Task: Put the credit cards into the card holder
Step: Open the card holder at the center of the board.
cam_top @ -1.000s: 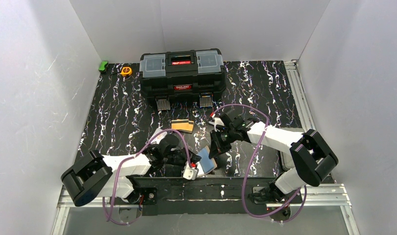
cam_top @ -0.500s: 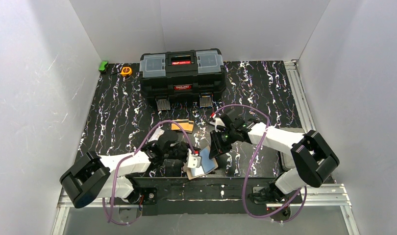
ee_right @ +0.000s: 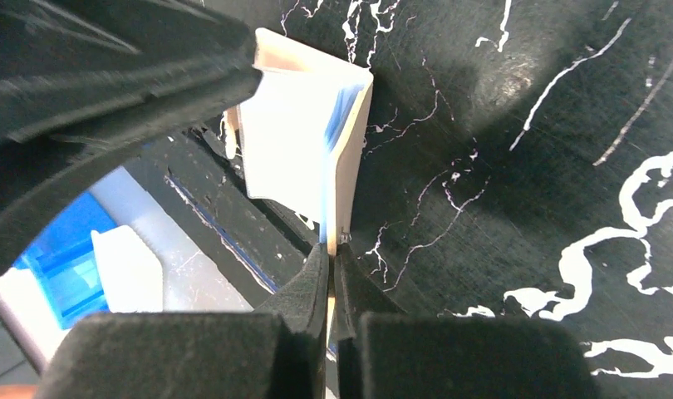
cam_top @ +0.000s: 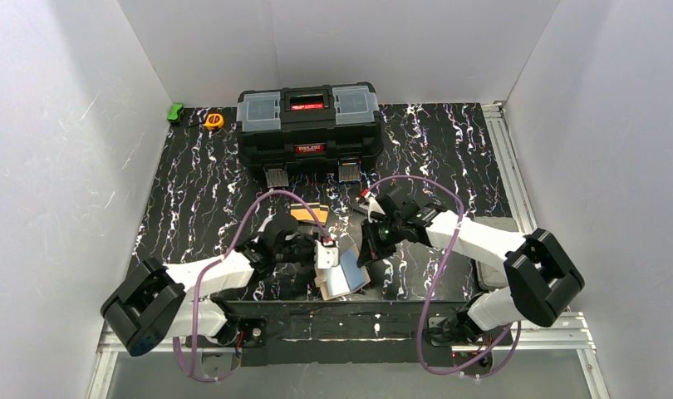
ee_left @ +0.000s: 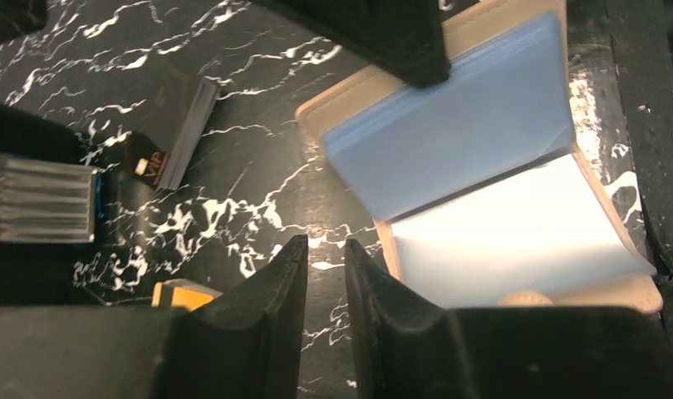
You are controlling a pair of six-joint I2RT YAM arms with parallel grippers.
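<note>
1. At the far left corner of the bench: a green object and a yellow tape measure. A black toolbox stands beside them at back centre.
2. Credit cards: small stack lying flat just in front of the toolbox, apart from the holder.
3. Left pincer: fingers almost together with a narrow slit between, nothing held. It sits by the holder's far-left corner; contact cannot be told.
4. Card holder: open near the front edge, bluish pockets showing.
5. Right pincer: clamped on the edge of the holder's tan cover.
</note>
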